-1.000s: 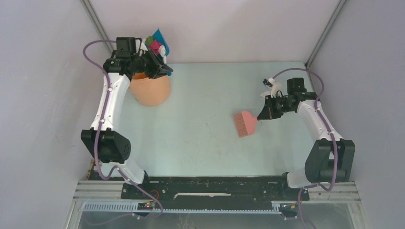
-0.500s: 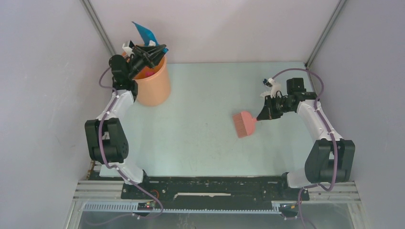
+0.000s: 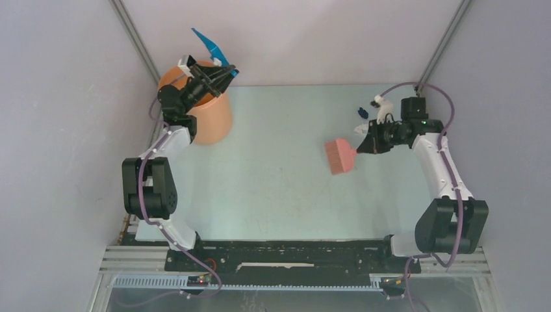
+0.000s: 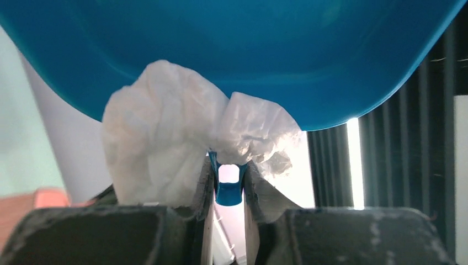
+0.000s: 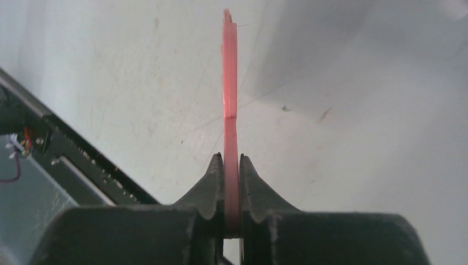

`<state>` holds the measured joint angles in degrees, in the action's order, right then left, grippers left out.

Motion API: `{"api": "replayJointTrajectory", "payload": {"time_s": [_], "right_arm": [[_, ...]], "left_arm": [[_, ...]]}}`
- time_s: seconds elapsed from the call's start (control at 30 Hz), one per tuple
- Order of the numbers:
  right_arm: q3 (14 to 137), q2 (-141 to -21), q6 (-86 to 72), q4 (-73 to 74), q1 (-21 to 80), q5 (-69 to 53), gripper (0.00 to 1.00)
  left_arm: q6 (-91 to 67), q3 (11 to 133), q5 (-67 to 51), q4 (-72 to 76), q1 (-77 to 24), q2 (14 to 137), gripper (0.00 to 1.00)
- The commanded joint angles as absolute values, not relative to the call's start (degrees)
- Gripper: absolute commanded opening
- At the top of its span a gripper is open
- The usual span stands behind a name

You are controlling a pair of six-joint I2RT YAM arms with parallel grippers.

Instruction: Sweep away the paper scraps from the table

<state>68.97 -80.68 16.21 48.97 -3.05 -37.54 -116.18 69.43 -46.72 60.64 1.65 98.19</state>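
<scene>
My left gripper is shut on the handle of the blue dustpan. It holds the pan tipped steeply over the orange bucket at the back left. In the left wrist view, two white paper scraps cling inside the pan by the handle. My right gripper is shut on the handle of the pink brush, seen edge-on in the right wrist view above the table. One dark blue scrap lies on the table behind the brush.
Grey walls with metal rails close in the left, back and right sides. The bucket stands in the back left corner. The black arm base rail runs along the near edge.
The left arm swung the dustpan up and tipped it over the bucket; the coloured scraps are gone from the pan. The right arm moved the brush a little to the right and back.
</scene>
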Motion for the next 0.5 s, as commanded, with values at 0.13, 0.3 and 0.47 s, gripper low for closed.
{"api": "replayJointTrajectory", "payload": {"time_s": [0.13, 0.3, 0.47], "right_arm": [[84.56, -81.83, 21.07, 52.97, -8.14, -31.72, 0.0], [93.97, -87.3, 24.32, 55.07, -9.79, -24.64, 0.0], [101.52, -92.28, 26.64, 55.72, -11.28, -19.53, 0.0]], "left_arm": [[-97.18, 68.65, -54.99, 41.58, -5.95, 90.95, 0.0], [-72.1, 69.94, -52.47, 11.17, -11.77, 87.54, 0.0], [-39.43, 80.12, -35.29, -32.23, -21.6, 90.09, 0.0]]}}
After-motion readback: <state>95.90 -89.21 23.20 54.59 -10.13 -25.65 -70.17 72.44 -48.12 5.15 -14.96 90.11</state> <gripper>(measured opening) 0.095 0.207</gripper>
